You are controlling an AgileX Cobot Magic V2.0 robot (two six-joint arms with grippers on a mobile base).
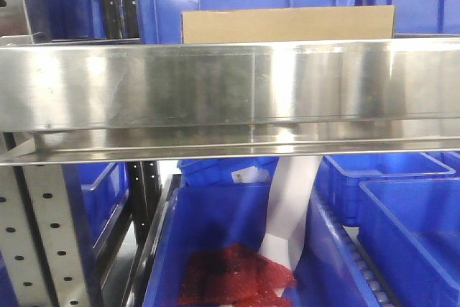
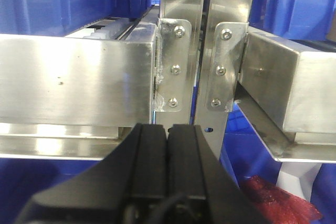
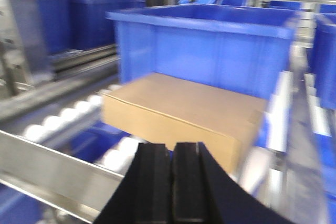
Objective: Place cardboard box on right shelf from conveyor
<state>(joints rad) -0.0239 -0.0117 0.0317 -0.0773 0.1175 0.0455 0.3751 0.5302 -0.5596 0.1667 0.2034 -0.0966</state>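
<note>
Cardboard box is on the shelf, lying flat on the white rollers, just in front of a big blue bin. From the front view only its top strip shows over the steel front lip, so it sits behind the lip, roughly centred, bin walls right behind it. Looks like the lip is what stops it rolling back out (my read, not confirmed).

Right gripper: fingers pressed together, nothing between them, pointing at the box's near face but apart from it. Picture is blurred, so I can't say how close. Left gripper: also closed and empty, parked low facing the bolted upright brackets where two shelf sections meet, well off from the box.

No conveyor belt in any view. Lower tier has more blue bins, one with red stuff and a white strip hanging down into it.

Judgement: placement looks done; box sits slightly skewed to the lip.
</note>
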